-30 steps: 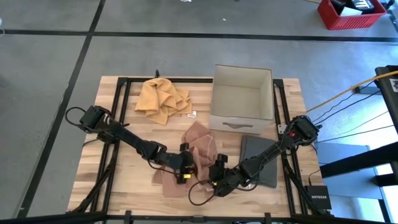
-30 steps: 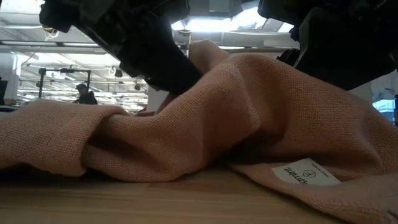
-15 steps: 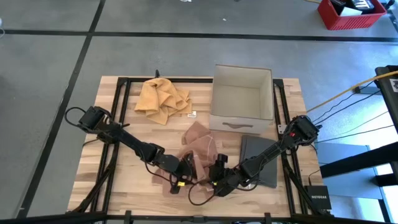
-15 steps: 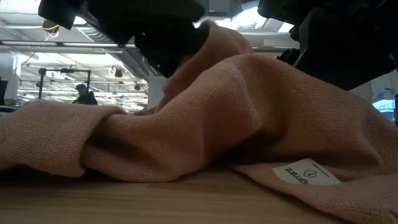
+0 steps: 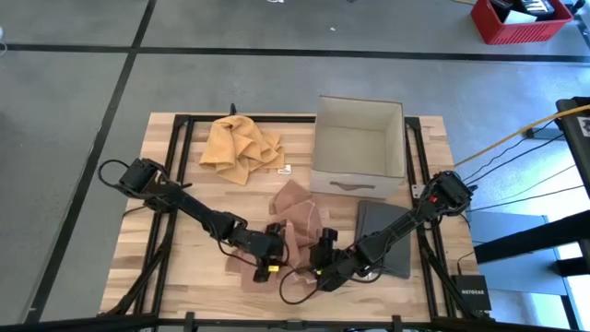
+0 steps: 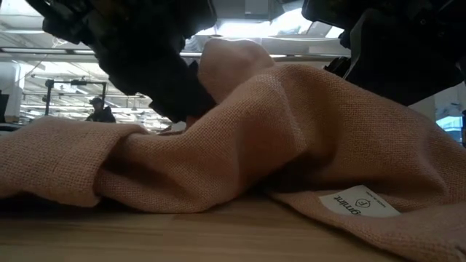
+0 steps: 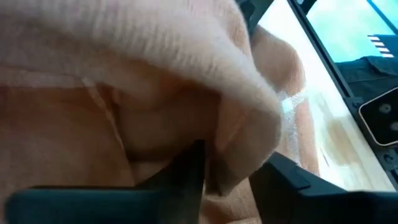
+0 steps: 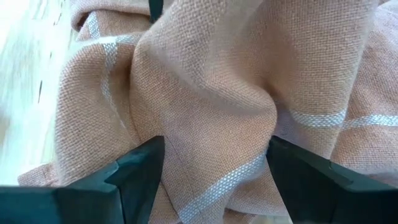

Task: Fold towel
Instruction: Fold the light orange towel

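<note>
The pink towel (image 5: 293, 221) lies crumpled on the wooden table (image 5: 184, 249), near its front edge, with both grippers at it. The left gripper (image 5: 269, 247) sits at the towel's left side, low against the cloth. In the left wrist view a thick fold of the towel (image 7: 186, 93) fills the space ahead of the fingers (image 7: 186, 171) and a bunch of it drops between them; the jaws seem to be narrowed on that fold, though the view is too close and blurred to be sure the cloth is truly pinched.

The right gripper (image 5: 323, 254) rests just beside the left one, at the towel's front right corner. Its fingers (image 8: 140, 168) stand wide apart, and a rounded hump of the towel (image 8: 205, 93), crossed by pale stripes, bulges between them without being squeezed.

From the low view the towel (image 6: 291, 138) rises in a heap, one lobe lifted highest next to the dark left arm, and a white label (image 6: 357, 202) lies on its lower edge.

Beyond the grippers, farther back on the table, lie a yellow cloth (image 5: 241, 148) and an open cardboard box (image 5: 359, 148). A dark grey folded cloth (image 5: 387, 235) lies under the right arm.
</note>
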You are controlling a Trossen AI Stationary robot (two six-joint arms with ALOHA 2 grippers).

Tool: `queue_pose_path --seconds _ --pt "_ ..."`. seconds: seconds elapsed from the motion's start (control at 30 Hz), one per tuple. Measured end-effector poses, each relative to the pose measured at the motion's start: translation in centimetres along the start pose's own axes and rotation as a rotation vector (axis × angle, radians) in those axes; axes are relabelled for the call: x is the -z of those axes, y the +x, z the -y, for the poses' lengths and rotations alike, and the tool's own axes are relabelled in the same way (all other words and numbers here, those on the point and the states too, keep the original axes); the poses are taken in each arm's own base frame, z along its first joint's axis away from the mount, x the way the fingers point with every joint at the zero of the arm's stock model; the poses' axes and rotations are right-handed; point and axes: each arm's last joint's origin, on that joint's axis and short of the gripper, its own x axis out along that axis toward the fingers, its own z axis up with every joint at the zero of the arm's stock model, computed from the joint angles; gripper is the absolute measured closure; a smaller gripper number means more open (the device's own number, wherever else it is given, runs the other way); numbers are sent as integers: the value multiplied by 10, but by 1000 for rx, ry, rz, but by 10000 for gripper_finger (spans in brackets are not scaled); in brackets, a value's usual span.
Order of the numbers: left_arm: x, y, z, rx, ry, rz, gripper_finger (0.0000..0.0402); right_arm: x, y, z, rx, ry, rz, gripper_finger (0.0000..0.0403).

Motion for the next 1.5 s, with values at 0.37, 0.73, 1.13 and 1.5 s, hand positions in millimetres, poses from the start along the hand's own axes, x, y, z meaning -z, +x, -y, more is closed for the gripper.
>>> queue_pose_path --seconds 0.37,0.73,1.13,1.5 --pt "-38 -38 26 118 27 141 397 -26 -53 -16 44 -84 -9 121" --pt "-116 -174 51 110 27 629 399 -10 -134 -53 95 -236 96 121" --pt "-142 -236 39 19 49 1002 397 -31 -70 -44 197 -270 219 121" --pt "-144 -234 30 -25 53 990 394 -61 -102 -59 90 -336 229 166"
